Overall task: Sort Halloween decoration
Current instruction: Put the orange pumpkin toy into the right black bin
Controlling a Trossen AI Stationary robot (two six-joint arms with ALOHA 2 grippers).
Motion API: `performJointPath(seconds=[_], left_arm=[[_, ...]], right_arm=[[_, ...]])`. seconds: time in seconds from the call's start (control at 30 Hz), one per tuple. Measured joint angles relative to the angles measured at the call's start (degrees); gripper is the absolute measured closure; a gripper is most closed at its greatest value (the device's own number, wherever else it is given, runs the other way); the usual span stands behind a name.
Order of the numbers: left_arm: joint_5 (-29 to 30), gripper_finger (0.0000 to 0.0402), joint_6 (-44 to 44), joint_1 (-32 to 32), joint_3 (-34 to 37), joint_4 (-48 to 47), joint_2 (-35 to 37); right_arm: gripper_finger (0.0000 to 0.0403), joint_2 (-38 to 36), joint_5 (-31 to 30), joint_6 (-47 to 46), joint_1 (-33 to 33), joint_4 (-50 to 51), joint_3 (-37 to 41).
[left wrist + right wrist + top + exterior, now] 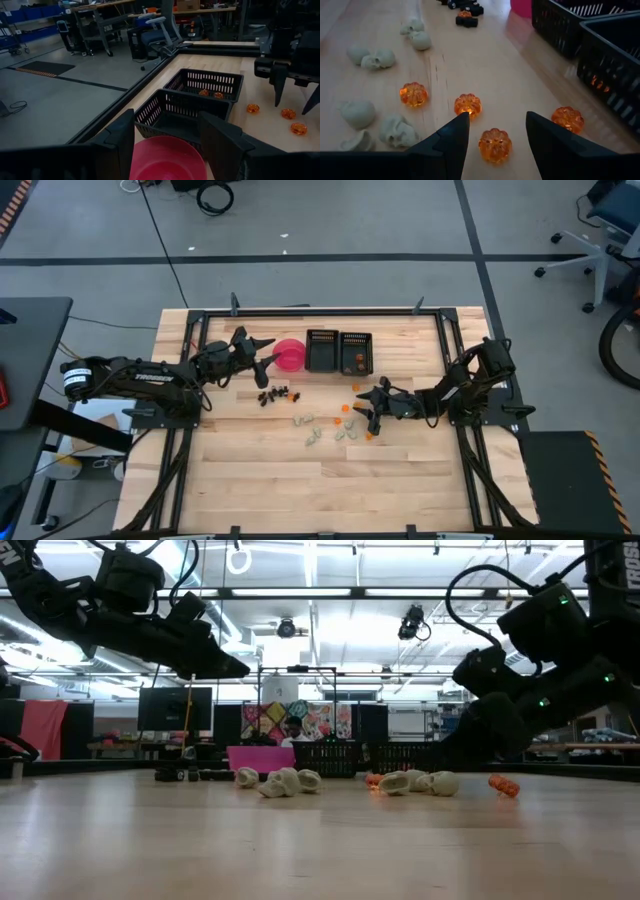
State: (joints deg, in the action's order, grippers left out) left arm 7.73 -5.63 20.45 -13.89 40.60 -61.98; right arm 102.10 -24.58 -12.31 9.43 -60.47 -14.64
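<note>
Right hand (pixel 495 131): fingers spread wide, holding nothing, low over the worktop (pixel 470 65) with one orange pumpkin piece (pixel 495 145) between the fingertips at the bottom centre of the right wrist view. Three more orange pumpkins lie close by: one just beside the left fingertip (pixel 468 105), one further left (pixel 413 94), one to the right (pixel 567 119) near the tray wall.

Pale skull pieces (pixel 374 59) sit scattered at the left of the same view, some at lower left, some at upper left. In the high view they show as a loose cluster (pixel 318 427) just below frame centre, with the right hand (pixel 366 409) just right of them.

Dark brown-black pieces (pixel 277 394) are grouped a little above and left of the skulls; in the right wrist view they sit at top centre (pixel 467 15), an orange piece among them.

Left hand (pixel 167 135): fingers wide apart, nothing between them, raised over the pink bowl (pixel 167 157) at the bottom centre of the left wrist view. In the high view it sits at upper left of centre (pixel 262 356).

Beyond the bowl stand two black trays side by side. The near tray (pixel 177 107) shows no contents that I can make out. The far tray (pixel 207 82) holds two orange pumpkins (pixel 211 94).
</note>
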Motion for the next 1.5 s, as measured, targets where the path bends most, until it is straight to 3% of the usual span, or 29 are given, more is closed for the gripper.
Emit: performJointPath(seconds=[0.33,0.77,1.2,1.5], left_arm=[[0.0,0.0212,0.0,0.0,0.0,0.0,0.0],[0.0,0.0212,0.6,0.0,0.0,0.3,0.0],[0.0,0.0212,0.5,0.0,0.0,0.3,0.0],[0.0,0.0212,0.5,0.0,0.0,0.3,0.0]], right_arm=[[0.0203,0.2,-1.2,0.8,0.0,-0.5,0.3],[0.0205,10.2,1.0,-2.0,-0.1,-10.0,-0.1],[0.0294,8.2,2.1,-1.2,-1.3,-9.1,1.5],[0.0290,5.8,2.5,0.8,-1.4,-9.8,1.3]])
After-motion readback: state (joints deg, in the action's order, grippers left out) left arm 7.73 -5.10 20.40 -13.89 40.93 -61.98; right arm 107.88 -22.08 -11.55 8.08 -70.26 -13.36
